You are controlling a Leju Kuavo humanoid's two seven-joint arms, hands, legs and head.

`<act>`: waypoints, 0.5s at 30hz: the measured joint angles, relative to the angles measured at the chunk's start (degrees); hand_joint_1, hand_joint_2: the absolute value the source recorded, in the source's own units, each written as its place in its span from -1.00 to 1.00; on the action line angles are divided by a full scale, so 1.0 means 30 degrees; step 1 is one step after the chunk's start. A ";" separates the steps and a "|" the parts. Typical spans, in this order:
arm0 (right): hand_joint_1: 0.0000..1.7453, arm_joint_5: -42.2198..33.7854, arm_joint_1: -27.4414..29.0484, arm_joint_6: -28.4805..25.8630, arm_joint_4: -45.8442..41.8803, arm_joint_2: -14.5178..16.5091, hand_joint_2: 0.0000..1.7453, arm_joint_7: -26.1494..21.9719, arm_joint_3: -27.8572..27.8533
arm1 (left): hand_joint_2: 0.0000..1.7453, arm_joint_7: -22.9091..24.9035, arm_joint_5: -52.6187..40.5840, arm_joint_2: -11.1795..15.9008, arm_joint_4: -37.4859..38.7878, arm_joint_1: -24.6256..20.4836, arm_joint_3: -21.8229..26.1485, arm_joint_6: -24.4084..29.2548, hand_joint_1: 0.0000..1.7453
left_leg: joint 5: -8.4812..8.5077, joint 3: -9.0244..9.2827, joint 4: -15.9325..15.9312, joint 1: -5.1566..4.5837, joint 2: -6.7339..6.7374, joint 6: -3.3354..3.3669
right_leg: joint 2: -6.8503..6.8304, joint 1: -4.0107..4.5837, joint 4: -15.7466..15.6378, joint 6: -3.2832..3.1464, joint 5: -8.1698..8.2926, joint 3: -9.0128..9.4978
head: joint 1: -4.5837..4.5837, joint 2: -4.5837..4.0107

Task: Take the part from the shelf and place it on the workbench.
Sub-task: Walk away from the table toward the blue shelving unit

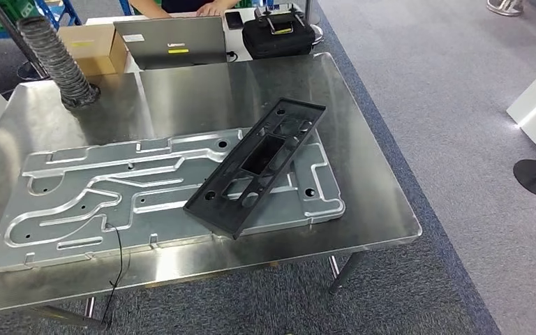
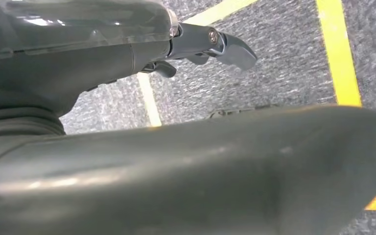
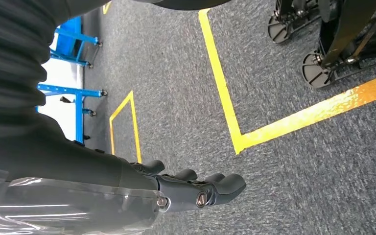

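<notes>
**A:** Where was the part?

**B:** The black part (image 1: 255,167), a long flat plastic frame with rectangular cutouts and round holes, lay slantwise on a grooved aluminium plate (image 1: 77,202). That plate lay on the shiny steel workbench (image 1: 377,202).

**A:** And the hands?

**B:** The left hand (image 2: 210,44) hung over grey carpet with yellow tape lines, its fingers extended and holding nothing. The right hand (image 3: 196,188) hung likewise, fingers slightly curled and apart, with nothing in it.

**A:** What else stood around?

**B:** A ribbed grey hose (image 1: 59,59) met the bench's far corner. Beyond were a laptop (image 1: 174,42), a cardboard box (image 1: 91,45), a black bag (image 1: 279,35) and a person's hands (image 1: 216,8). A thin black cable (image 1: 118,258) trailed over the near edge.
</notes>
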 joint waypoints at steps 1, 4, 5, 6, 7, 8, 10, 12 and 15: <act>-1.00 0.0053 -0.0002 0.0000 0.0000 -0.0002 1.00 -0.0007 0.0035 | -1.00 0.0004 0.0015 0.0002 0.0000 0.0003 0.0000 -0.0007 -1.00 | 0.0041 0.0070 -0.0259 -0.0041 -0.0028 0.0153 | 0.0005 0.0024 0.0042 0.0119 0.0074 -0.0044 | 0.0000 0.0000; -1.00 0.0215 0.0029 0.0009 0.0002 -0.0005 1.00 -0.0049 0.0135 | -1.00 0.0016 0.0084 0.0004 0.0000 0.0029 0.0000 -0.0013 -1.00 | 0.0455 -0.0194 -0.0261 -0.0078 0.0003 0.0590 | 0.0041 -0.0043 0.0137 0.0501 0.0079 -0.0183 | 0.0000 0.0000; -1.00 0.0240 0.0043 0.0011 0.0002 -0.0007 1.00 -0.0069 0.0164 | -1.00 0.0018 0.0098 0.0007 0.0000 0.0013 0.0000 -0.0013 -1.00 | 0.0630 -0.0347 -0.0300 -0.0058 0.0031 0.0742 | 0.0058 -0.0085 0.0528 0.0606 -0.0377 -0.0372 | 0.0000 0.0000; -1.00 0.0257 0.0053 0.0013 0.0002 -0.0009 1.00 -0.0095 0.0195 | -1.00 0.0018 0.0108 0.0009 0.0000 0.0000 0.0000 -0.0013 -1.00 | 0.0816 -0.0544 -0.0330 -0.0034 0.0060 0.0863 | 0.0073 -0.0125 0.1278 0.0693 -0.1120 -0.0672 | 0.0002 0.0000; -1.00 0.0268 0.0055 0.0014 0.0002 -0.0009 1.00 -0.0120 0.0226 | -1.00 0.0018 0.0109 0.0011 0.0000 -0.0002 0.0000 -0.0013 -1.00 | 0.0977 -0.0760 -0.0322 -0.0052 0.0073 0.0937 | 0.0082 -0.0149 0.2379 0.0760 -0.2045 -0.1057 | 0.0002 0.0000; -1.00 0.0275 0.0055 0.0016 0.0002 -0.0009 1.00 -0.0133 0.0251 | -1.00 0.0018 0.0111 0.0011 0.0000 0.0012 0.0000 -0.0009 -1.00 | 0.1136 -0.0985 -0.0308 -0.0076 0.0079 0.0974 | 0.0083 -0.0162 0.3648 0.0808 -0.2900 -0.1435 | 0.0002 0.0000; -1.00 0.0290 0.0055 0.0020 0.0002 -0.0011 1.00 -0.0148 0.0278 | -1.00 0.0018 0.0118 0.0009 0.0000 0.0043 0.0000 0.0011 -1.00 | 0.1429 -0.1413 -0.0260 -0.0123 0.0099 0.0964 | 0.0084 -0.0169 0.5206 0.0844 -0.3560 -0.1601 | 0.0000 0.0000; -1.00 0.0333 0.0054 0.0027 0.0002 -0.0015 1.00 -0.0155 0.0318 | -1.00 0.0018 0.0128 0.0009 0.0000 0.0050 0.0000 0.0031 -1.00 | 0.1668 -0.1767 -0.0178 -0.0154 0.0107 0.0909 | 0.0085 -0.0156 0.3991 0.0745 -0.2797 -0.0350 | 0.0000 0.0000; -1.00 0.0465 0.0003 0.0047 -0.0002 -0.0075 1.00 -0.0158 0.0406 | -1.00 0.0005 0.0150 -0.0020 0.0000 0.0031 0.0000 0.0044 -1.00 | 0.1971 -0.2053 -0.0086 -0.0184 0.0110 0.0710 | 0.0092 0.0012 0.0014 0.0371 -0.1897 0.2272 | 0.0000 0.0000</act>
